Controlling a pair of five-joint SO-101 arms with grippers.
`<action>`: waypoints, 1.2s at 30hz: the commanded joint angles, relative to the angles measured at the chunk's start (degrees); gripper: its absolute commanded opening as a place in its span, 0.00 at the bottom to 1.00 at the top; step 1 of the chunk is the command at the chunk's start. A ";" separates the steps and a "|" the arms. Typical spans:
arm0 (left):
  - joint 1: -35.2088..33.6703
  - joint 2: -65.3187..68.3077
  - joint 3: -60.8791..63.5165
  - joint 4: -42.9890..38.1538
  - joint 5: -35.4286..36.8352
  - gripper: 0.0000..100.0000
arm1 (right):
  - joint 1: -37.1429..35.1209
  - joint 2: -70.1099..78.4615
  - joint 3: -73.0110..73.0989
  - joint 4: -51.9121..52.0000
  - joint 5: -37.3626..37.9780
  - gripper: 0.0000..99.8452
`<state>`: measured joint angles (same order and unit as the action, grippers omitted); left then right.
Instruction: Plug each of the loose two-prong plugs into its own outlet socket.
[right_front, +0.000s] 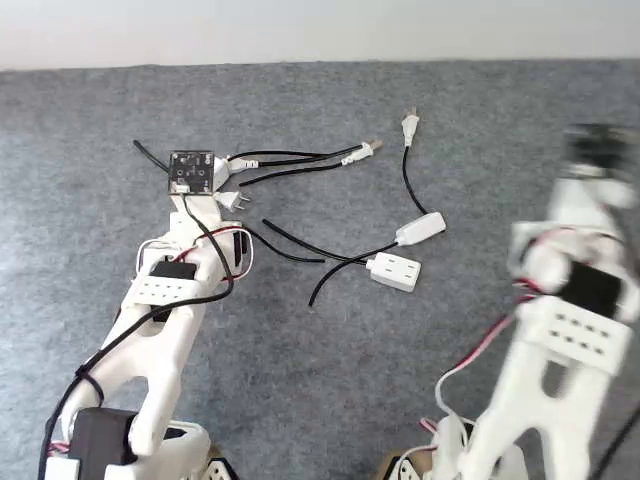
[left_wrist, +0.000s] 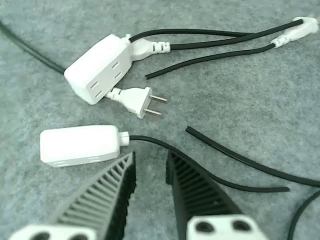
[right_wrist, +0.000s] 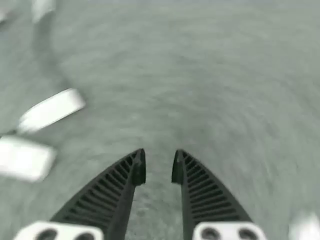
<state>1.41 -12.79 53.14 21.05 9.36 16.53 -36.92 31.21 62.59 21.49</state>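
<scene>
- left claw (left_wrist: 150, 162) as I see it from my desk: jaws a narrow gap apart, nothing pinched between them; it hangs low over the grey mat (left_wrist: 225, 95)
- closest thing to it is the near outlet block (left_wrist: 80, 145), lying just ahead of one fingertip and not touching it; its black cord (left_wrist: 250, 188) snakes across right in front of both tips
- past that block, farther out from the claw, lies the loose plug (left_wrist: 136, 100); both prongs are bare, and its back end is up against the far outlet block (left_wrist: 97, 67)
- that far block already has a seated plug (left_wrist: 147, 47) stuck in its end; the cords run off away from the claw
- right claw (right_wrist: 159, 162): also a narrow gap, holding nothing; mat straight ahead of it
- off to one side of that claw, well apart from it, are two more white outlets: a slim block (right_front: 420, 228) and a squarer block (right_front: 395, 270) just beside it
- one more free plug (right_front: 408, 125) lies between the two claws, on the end of the slim block's cord; not plugged into anything
</scene>
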 joint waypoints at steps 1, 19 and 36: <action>-1.49 -1.67 -0.84 -1.41 0.00 0.10 | -9.01 -0.92 -1.05 1.54 10.46 0.10; -8.44 8.35 -13.32 3.52 3.52 0.10 | -22.81 30.90 -6.42 0.84 32.44 0.22; -11.43 21.45 -29.05 16.88 9.32 0.22 | -24.92 41.54 -7.82 -6.02 33.32 0.22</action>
<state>-9.67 8.84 26.51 37.67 17.98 -9.49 4.57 26.64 57.85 53.67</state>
